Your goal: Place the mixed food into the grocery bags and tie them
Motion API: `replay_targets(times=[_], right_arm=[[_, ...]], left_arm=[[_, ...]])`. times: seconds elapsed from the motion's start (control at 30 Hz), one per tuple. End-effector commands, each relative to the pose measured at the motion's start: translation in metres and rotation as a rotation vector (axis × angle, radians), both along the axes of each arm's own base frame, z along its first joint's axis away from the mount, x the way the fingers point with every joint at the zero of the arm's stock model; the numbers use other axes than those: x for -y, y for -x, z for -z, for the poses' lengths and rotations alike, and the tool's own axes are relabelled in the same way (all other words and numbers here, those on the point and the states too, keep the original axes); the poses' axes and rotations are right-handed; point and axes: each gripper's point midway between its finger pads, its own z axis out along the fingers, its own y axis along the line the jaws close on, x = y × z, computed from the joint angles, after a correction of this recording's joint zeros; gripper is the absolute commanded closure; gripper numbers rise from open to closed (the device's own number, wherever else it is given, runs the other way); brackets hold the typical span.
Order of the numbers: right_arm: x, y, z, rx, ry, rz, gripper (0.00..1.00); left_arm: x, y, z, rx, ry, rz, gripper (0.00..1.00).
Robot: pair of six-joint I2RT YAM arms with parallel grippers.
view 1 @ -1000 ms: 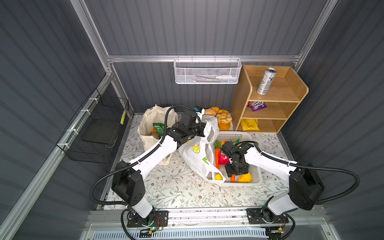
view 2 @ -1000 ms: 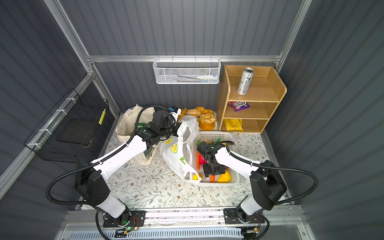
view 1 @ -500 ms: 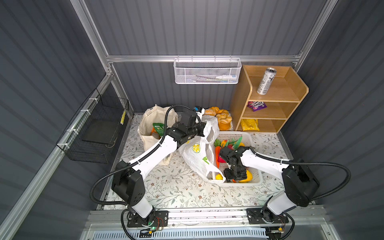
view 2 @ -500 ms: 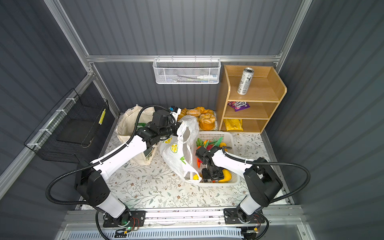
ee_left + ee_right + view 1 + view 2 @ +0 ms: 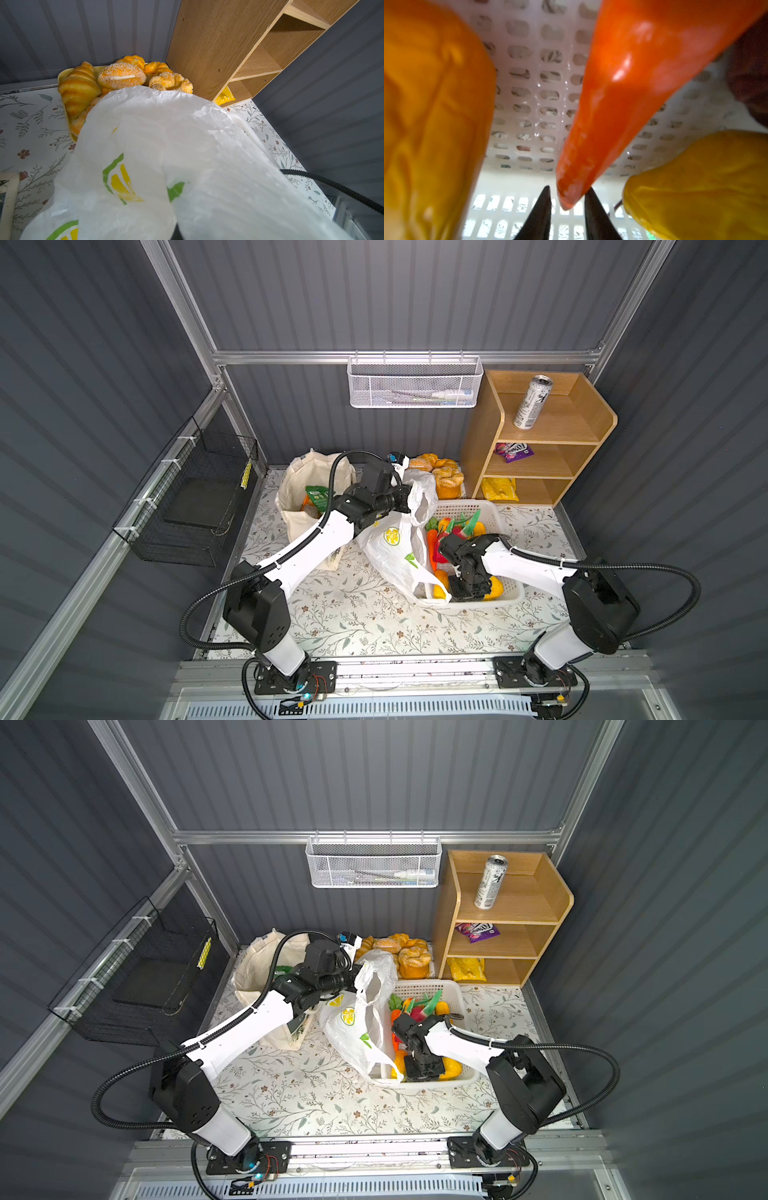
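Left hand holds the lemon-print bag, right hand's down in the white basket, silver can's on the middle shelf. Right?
No: the tall silver-and-black drink can stands on the top shelf of the wooden shelf unit, as both top views show. The left hand does hold the white lemon-print plastic bag; the right hand is in the white perforated basket.

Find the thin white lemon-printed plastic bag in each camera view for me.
In a top view: thin white lemon-printed plastic bag, centre, left of the white perforated plastic basket.
In a top view: same spot.
Left wrist: fills the foreground.
Right wrist: not in it.
Shared landmark: golden bread rolls, behind the bag.
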Motion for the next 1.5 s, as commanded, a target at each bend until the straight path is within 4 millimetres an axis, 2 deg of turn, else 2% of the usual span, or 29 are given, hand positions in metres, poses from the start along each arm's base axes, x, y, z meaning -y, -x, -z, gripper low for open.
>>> replay_targets(times=[0.0,0.13,0.27,0.37,0.43,0.5,0.6,0.73,0.87,0.97,1.1,1.27,1.37,1.47], right_arm=[[0.012,0.005,-0.018,0.016,0.026,0.008,0.77],[0.008,-0.006,-0.052,0.107,-0.035,0.024,0.83],[0.006,-0.009,-0.079,0.156,-0.104,0.039,0.89],[0.007,-0.008,-0.094,0.181,-0.15,0.051,0.9],[0.008,-0.007,-0.097,0.188,-0.172,0.061,0.87],[0.01,-0.008,-0.091,0.178,-0.187,0.084,0.71],[0.003,-0.014,-0.078,0.158,-0.205,0.086,0.61],[-0.001,-0.021,-0.052,0.114,-0.165,0.075,0.6],[0.009,-0.027,-0.027,0.1,-0.065,0.076,0.61],[0.014,-0.028,-0.013,0.082,-0.017,0.073,0.59],[0.009,-0.031,0.002,0.058,-0.017,0.077,0.54],[0.009,-0.026,0.023,0.007,0.001,0.083,0.56],[0.01,-0.019,0.031,-0.013,-0.007,0.089,0.65],[0.009,-0.017,0.028,-0.005,-0.025,0.096,0.74]], left_arm=[[-0.001,0.0,-0.015,0.01,0.034,-0.001,1.0],[-0.001,0.0,-0.014,0.003,0.035,-0.003,1.0],[-0.001,0.0,-0.014,0.002,0.032,-0.004,1.0],[-0.001,-0.001,-0.012,-0.004,0.025,-0.005,1.0],[-0.001,-0.002,-0.011,-0.007,0.021,-0.007,1.0],[0.0,-0.002,-0.01,-0.011,0.021,-0.007,1.0],[0.0,-0.003,-0.008,-0.016,0.024,-0.011,1.0],[0.001,-0.004,-0.007,-0.02,0.026,-0.015,1.0],[0.002,-0.005,-0.008,-0.019,0.033,-0.018,1.0],[0.002,-0.005,-0.009,-0.018,0.037,-0.014,1.0],[0.004,-0.005,-0.011,-0.014,0.048,-0.007,1.0],[0.004,-0.003,-0.013,-0.009,0.055,-0.004,1.0],[0.003,-0.002,-0.014,-0.007,0.057,-0.005,1.0],[0.002,-0.001,-0.017,-0.002,0.06,-0.004,1.0]])
